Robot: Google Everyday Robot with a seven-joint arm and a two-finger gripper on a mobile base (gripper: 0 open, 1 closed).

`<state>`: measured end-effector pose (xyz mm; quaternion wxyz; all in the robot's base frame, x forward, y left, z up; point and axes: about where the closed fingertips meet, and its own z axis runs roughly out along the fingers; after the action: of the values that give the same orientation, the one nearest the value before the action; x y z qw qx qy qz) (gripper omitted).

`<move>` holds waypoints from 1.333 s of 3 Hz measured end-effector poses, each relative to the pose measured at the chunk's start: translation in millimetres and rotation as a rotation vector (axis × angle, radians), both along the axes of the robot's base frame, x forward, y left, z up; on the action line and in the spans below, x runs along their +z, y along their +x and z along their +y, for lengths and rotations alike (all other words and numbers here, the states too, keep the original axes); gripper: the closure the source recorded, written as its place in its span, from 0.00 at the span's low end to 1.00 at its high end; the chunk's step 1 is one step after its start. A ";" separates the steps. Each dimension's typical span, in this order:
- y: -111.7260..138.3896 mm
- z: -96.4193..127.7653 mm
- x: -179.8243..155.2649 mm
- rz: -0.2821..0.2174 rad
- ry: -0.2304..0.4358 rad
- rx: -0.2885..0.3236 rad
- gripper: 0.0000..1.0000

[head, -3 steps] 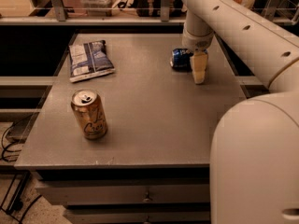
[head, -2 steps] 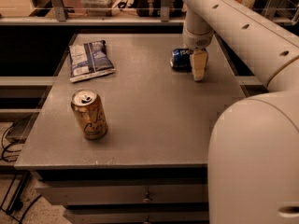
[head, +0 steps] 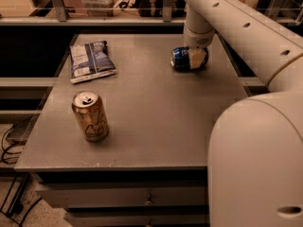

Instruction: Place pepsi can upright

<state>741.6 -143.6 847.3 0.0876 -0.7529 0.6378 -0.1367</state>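
Tool [head: 195, 58] at the lying pepsi can [head: 179, 58]; grip cannot be told; a shallow hold could roll it away.

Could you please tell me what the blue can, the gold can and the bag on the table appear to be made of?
The blue can, lying on its side right by the hand, looks like painted metal, judging by its glossy highlights. The gold can is likely metal too: shiny silver top with a pull tab. The bag is probably plastic film, crinkled and glinting.
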 end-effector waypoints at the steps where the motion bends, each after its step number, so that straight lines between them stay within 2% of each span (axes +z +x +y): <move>1: -7.4 12.6 31.5 -0.031 0.069 0.018 1.00; 2: -17.1 23.9 71.5 -0.075 0.172 0.042 1.00; 3: -28.0 29.7 98.2 -0.075 0.322 0.082 1.00; 4: -39.0 41.4 113.0 -0.053 0.502 0.128 1.00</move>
<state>702.6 -102.2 960.3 0.2969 -0.7425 0.6003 0.0123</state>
